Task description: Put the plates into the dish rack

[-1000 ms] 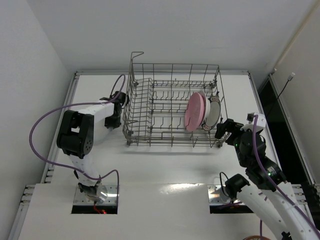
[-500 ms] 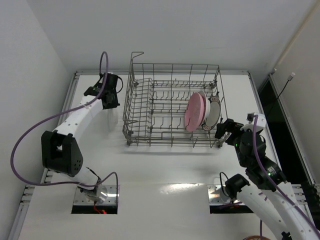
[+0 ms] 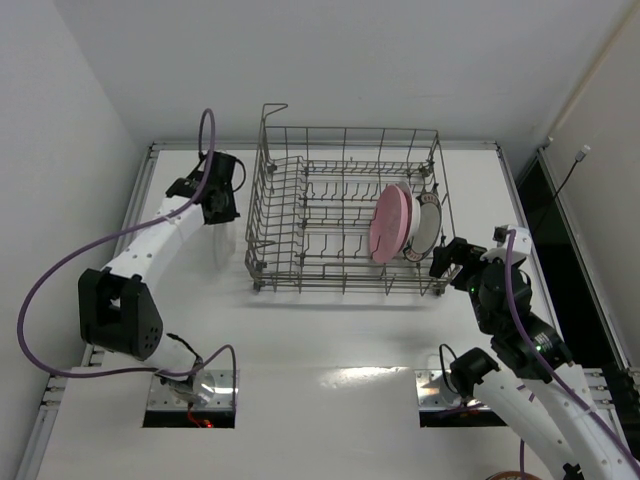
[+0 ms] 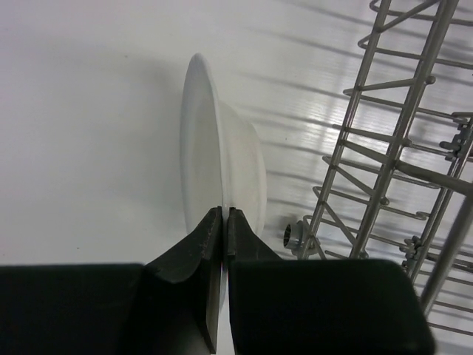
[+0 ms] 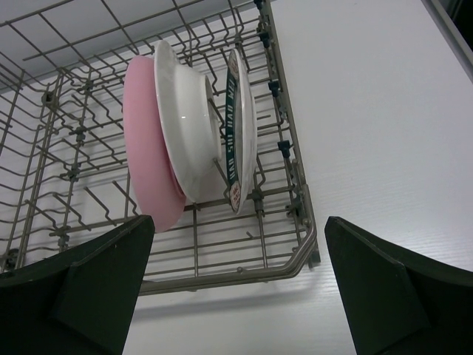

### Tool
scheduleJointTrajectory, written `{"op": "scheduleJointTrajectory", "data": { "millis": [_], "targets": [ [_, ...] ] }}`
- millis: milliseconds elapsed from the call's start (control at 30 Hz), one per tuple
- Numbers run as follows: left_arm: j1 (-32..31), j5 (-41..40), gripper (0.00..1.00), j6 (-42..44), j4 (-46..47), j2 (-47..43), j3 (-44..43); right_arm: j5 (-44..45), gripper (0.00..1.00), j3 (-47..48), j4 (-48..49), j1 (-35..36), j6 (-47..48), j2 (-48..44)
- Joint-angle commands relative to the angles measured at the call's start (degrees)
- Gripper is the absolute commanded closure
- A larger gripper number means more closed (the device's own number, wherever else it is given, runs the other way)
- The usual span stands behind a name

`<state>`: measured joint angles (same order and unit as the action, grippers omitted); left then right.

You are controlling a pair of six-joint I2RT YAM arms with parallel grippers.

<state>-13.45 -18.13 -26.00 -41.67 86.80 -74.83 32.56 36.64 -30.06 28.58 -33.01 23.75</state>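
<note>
The grey wire dish rack point(image 3: 340, 131) stands at the back middle of the table. At its right end the pink plate point(image 3: 384, 226), a plain white plate point(image 3: 404, 214) and the patterned-rim plate point(image 3: 429, 222) stand on edge. My left gripper point(image 3: 216, 193) is left of the rack and shut on the rim of another white plate point(image 4: 222, 140), held edge-on beside the rack's side point(image 4: 399, 148). My right gripper point(image 3: 447, 257) is open and empty by the rack's near right corner. Its view shows the pink point(image 5: 148, 163), white point(image 5: 185, 133) and patterned point(image 5: 238, 126) plates.
White walls close in at the back and left. A dark gap runs along the table's right edge point(image 3: 545, 200). Metal rails border the table's left edge point(image 3: 140, 190). The rack's left tines point(image 3: 285, 215) hold nothing.
My left arm has stretched out and carried its gripper from the rack's near left side toward the far left. The right arm and the racked plates have not moved.
</note>
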Motion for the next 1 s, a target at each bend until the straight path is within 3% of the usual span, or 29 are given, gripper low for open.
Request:
{"op": "scheduleJointTrajectory", "data": {
  "millis": [0,133,367,567,767,967],
  "targets": [
    [0.09,-4.61,1.0,-1.51,2.13,-6.73,-7.32,-0.65,0.0,1.5,2.38,-0.37,-0.47,0.6],
    [0.09,-6.22,1.0,-2.74,1.33,-8.58,-15.4,-1.18,0.0,1.5,2.91,-0.37,-0.99,1.13],
    [-2.36,7.14,1.0,-4.94,9.23,-12.63,-24.13,-1.18,0.0,0.97,2.38,-0.37,-1.53,1.74],
    [-13.69,12.32,1.0,-5.63,17.41,-10.44,-27.39,-0.65,0.0,0.45,2.38,-0.37,-1.53,1.74],
    [-27.47,7.85,1.0,-7.49,23.03,-4.29,-26.86,-1.18,0.0,0.44,2.91,-0.37,-1.53,2.88],
    [-33.3,6.97,1.0,-8.01,24.88,4.86,-29.49,-1.18,0.0,-0.08,2.91,-0.37,-1.53,2.88]
  ]
}}
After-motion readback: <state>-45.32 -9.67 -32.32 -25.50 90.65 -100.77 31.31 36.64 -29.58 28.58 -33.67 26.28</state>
